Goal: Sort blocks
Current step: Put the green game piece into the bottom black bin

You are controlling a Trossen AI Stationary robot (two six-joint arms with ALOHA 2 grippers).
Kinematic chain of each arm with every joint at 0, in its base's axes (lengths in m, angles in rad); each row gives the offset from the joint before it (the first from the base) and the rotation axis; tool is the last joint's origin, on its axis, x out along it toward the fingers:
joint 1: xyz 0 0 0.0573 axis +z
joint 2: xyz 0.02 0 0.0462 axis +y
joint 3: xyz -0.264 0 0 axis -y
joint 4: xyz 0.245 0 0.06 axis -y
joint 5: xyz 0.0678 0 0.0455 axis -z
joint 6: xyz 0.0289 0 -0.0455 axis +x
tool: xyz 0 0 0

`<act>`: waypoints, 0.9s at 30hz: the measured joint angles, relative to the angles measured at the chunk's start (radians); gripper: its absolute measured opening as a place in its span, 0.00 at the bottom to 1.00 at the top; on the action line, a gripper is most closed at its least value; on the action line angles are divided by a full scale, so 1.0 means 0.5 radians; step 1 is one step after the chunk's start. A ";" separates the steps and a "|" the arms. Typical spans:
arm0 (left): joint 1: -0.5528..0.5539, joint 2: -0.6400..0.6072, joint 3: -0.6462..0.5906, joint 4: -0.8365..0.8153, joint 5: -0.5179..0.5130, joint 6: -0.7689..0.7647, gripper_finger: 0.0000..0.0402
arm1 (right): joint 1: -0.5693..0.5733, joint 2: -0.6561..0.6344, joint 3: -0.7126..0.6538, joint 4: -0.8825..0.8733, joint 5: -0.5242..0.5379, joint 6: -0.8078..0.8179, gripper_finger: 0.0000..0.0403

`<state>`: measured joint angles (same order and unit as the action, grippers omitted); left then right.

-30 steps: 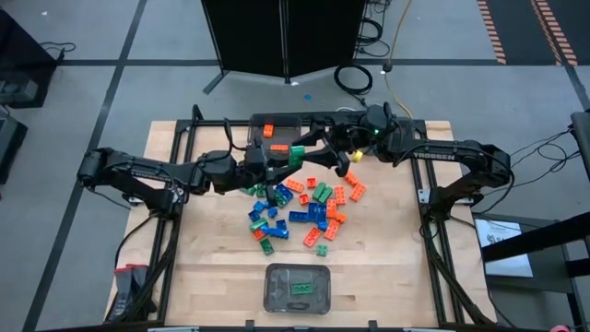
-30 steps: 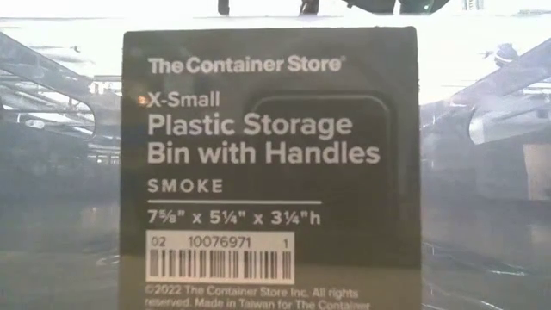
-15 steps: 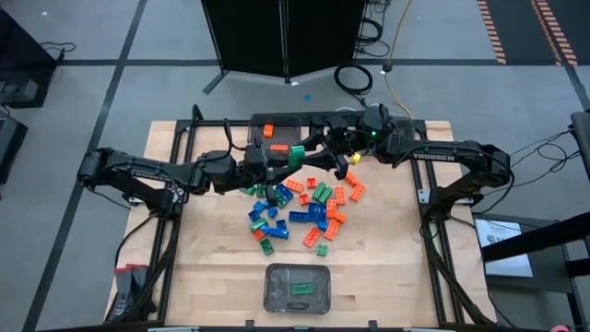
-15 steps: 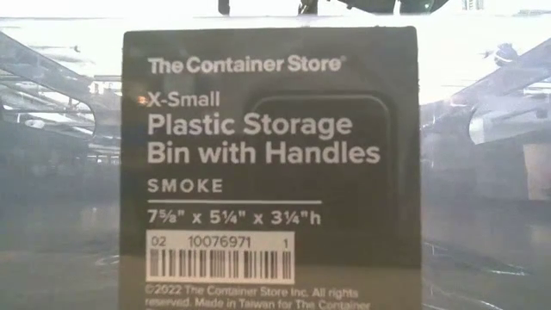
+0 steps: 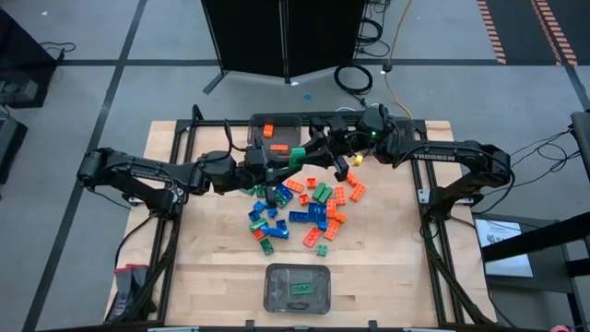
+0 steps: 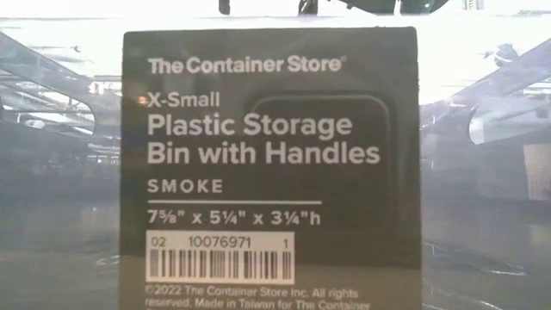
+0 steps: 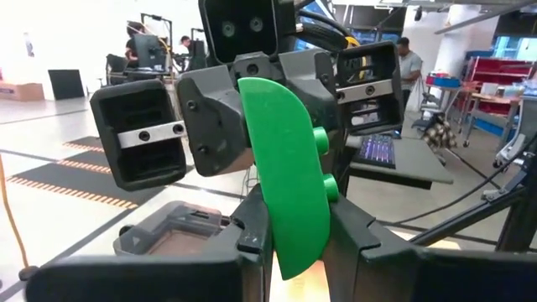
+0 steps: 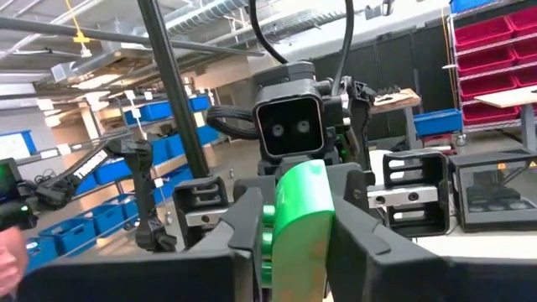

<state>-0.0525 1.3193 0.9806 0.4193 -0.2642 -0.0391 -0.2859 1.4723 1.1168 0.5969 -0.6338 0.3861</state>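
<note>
Both arms pinch one green block

The left end effector (image 5: 279, 159) and right end effector (image 5: 313, 149) are both closed on the green block (image 5: 297, 153), held just beside the orange-block bin (image 5: 261, 124) (above the block pile (image 5: 300, 207)).

Even overhead light, soft shadows; low view hazy behind bin label (image 6: 270, 172); wrist foregrounds blurred.

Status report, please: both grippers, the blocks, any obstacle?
Left gripper and right gripper both shut on one green block, near far bin. Block pile unsorted mid-table. No obstacle seen.
</note>
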 joint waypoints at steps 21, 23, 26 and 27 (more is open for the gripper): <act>0.025 -0.224 -0.001 -1.167 -0.372 -0.163 0.59 | 0.201 -0.124 0.003 -0.581 -0.238 -0.019 0.17; 0.045 -0.292 -0.001 -1.287 -0.386 -0.248 0.60 | 0.307 -0.120 0.002 -0.892 -0.264 -0.127 0.17; 0.056 -0.377 -0.001 -1.406 -0.385 -0.312 0.60 | 0.455 -0.058 0.002 -1.254 -0.190 -0.341 0.17; 0.055 -0.394 -0.001 -1.430 -0.386 -0.317 0.60 | 0.491 -0.020 -0.002 -1.306 -0.177 -0.374 0.17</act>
<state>-0.0250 1.1225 0.9802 -0.2955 -0.4572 -0.1974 -0.0402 1.4624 1.1160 -0.0563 -0.7223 0.1993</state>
